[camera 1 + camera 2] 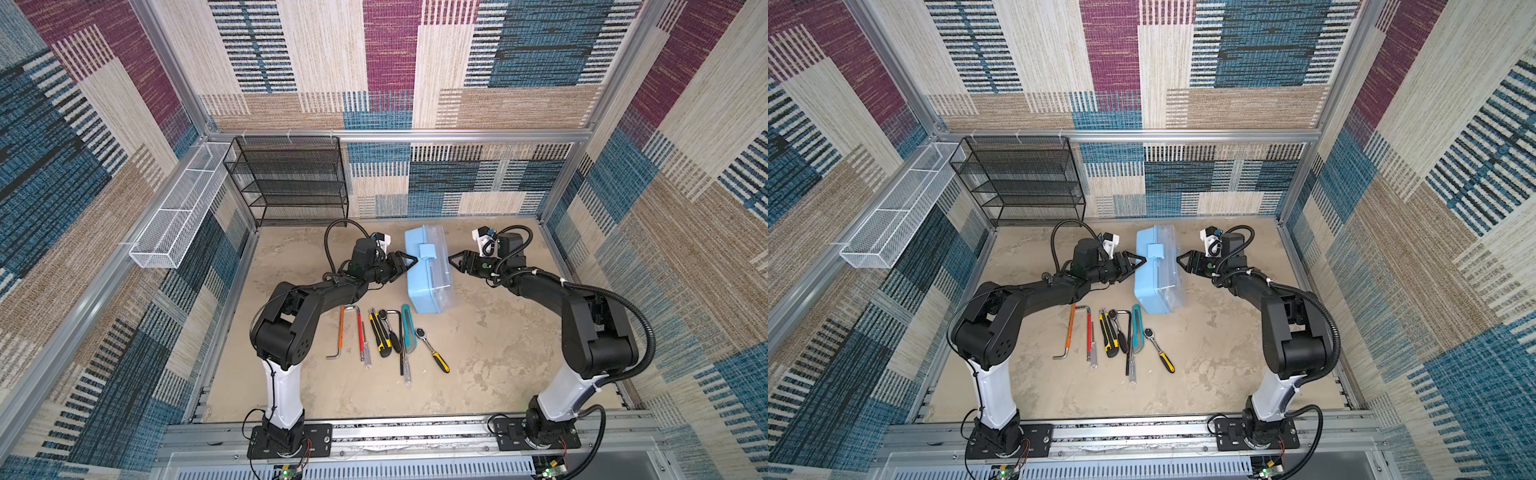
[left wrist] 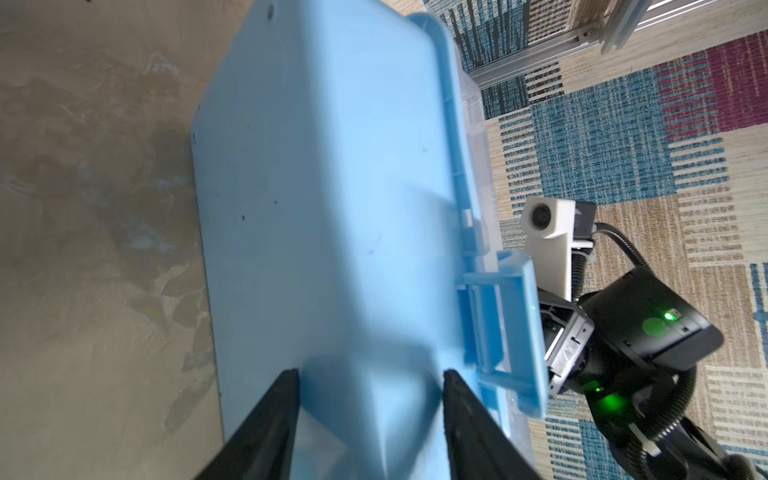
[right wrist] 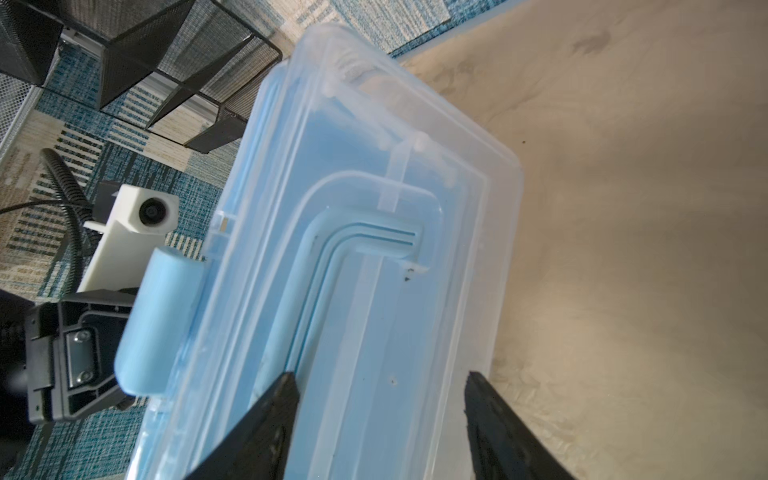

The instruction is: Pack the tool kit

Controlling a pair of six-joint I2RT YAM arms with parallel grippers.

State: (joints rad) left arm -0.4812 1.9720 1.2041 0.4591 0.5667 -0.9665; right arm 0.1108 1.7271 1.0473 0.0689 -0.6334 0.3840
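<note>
Where the light-blue plastic case with transparent lid (image 1: 424, 286) stands on edge at rear centre, we find the left gripper (image 1: 414, 262) at its blue base and the right gripper (image 1: 450, 258) at its lid, both jaws part-open, holding nothing; contact undetermined. Nine slim hand tools (image 1: 386, 332) lie just before it, some overlapping. One black wire-mesh rack (image 1: 291, 178) and one white wire-mesh basket (image 1: 174, 216) sit rear-left. The tan table (image 1: 519, 353) lies open at right.

The case (image 1: 419, 286) is light-blue, rack (image 1: 291, 178) black, basket (image 1: 174, 224) white.

L pincer (image 2: 372, 371), R pincer (image 3: 380, 373) bases off-frame in wrist views
</note>
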